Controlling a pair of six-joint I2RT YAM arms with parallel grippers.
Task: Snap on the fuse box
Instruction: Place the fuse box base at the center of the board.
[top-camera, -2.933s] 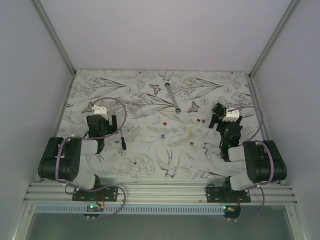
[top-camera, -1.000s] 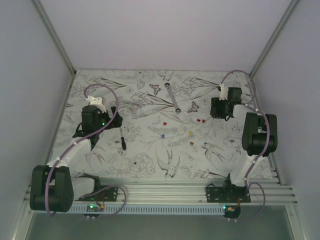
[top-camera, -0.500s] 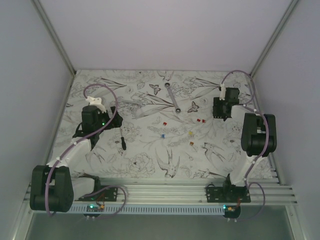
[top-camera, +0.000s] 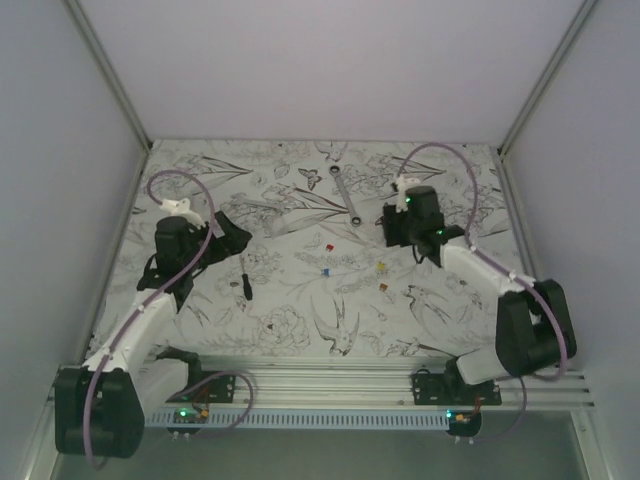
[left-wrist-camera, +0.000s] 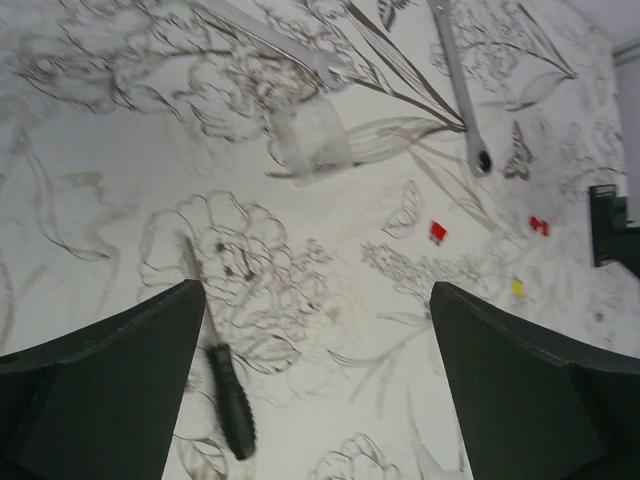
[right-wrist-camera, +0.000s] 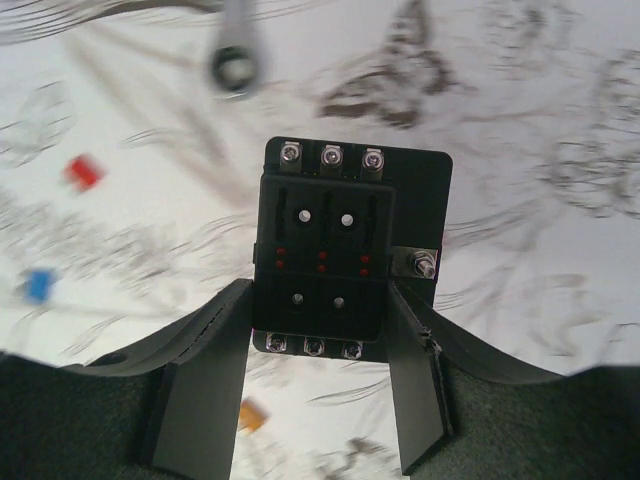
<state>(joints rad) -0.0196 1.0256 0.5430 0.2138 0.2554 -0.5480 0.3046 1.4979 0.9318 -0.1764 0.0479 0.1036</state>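
Note:
My right gripper is shut on the fuse box, a squarish black box with screws at both ends and small red dots on its face; no pale top face shows on it. In the top view the right gripper is at mid-right and covers the box. A pale translucent squarish piece lies on the mat left of centre; it also shows in the top view. My left gripper is open and empty, above the mat near that piece, at the left in the top view.
A slim black-handled screwdriver lies by the left finger, also seen from above. A steel wrench lies at the back centre. Small loose fuses lie mid-table: red, blue, yellow, orange.
My right arm has swung left from the far right edge toward the table's centre with the fuse box in its grip. My left arm has lifted its gripper and turned a little right.

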